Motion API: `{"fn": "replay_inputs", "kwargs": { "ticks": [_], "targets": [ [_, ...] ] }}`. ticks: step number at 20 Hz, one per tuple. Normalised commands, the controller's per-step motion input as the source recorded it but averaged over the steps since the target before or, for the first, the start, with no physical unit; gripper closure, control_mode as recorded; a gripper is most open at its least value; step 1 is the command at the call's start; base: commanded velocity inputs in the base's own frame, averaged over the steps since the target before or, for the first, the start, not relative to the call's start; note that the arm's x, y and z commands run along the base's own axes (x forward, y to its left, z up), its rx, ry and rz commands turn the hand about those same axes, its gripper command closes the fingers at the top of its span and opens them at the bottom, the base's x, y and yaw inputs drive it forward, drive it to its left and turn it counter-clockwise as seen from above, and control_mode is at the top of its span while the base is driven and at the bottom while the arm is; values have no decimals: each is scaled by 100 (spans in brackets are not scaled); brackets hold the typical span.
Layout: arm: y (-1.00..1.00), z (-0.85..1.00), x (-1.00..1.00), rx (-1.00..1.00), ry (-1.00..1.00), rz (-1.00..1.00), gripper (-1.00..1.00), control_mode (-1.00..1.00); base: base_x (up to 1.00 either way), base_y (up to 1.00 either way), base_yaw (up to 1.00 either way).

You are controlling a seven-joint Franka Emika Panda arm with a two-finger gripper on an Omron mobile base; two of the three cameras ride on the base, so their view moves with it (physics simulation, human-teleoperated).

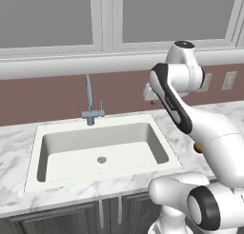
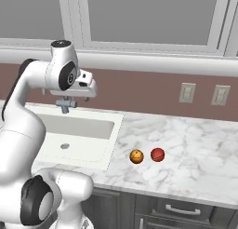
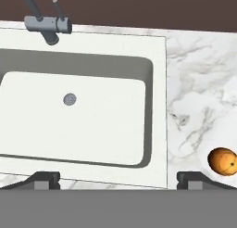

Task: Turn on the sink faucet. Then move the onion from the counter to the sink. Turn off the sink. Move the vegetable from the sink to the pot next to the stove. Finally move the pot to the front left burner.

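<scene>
1. I am holding the gripper [image 3: 118, 178] high above the sink [image 1: 33, 157], near its right side, looking straight down; the two fingertips [image 3: 44, 178] are standing spread wide apart with nothing between them.
2. I am seeing the sink faucet [image 1: 89, 97] standing upright at the sink's back rim, its base and small side lever [image 3: 58, 9] showing at the top left of the hand view.
3. The drain [image 3: 69, 99] is sitting in the middle of the basin floor.
4. The onion [image 2: 157, 154] is resting on the counter [image 2: 195, 149] to the right of the sink, well apart from the basin.
5. A red ball [image 2: 136, 156] is lying just beside the onion, on the side away from the sink.
</scene>
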Motion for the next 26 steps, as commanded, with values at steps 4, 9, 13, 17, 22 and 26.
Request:
{"fn": "replay_inputs", "kwargs": {
  "ticks": [4, 9, 13, 17, 22, 26],
  "targets": [
    [24, -38, 38, 0, -1, 12, -100, -100, 0, 0, 0],
    [18, -50, 54, 2, 0, 24, -100, -100, 0, 0, 0],
    [8, -39, 47, 6, -4, 29, -100, -100, 0, 0, 0],
    [5, -20, 8, 4, -7, 26, -100, -100, 0, 0, 0],
    [11, -12, 15, 3, -7, 24, -100, -100, 0, 0, 0],
    [25, -13, 17, 1, -11, 16, -100, -100, 0, 0, 0]
  ]
}}
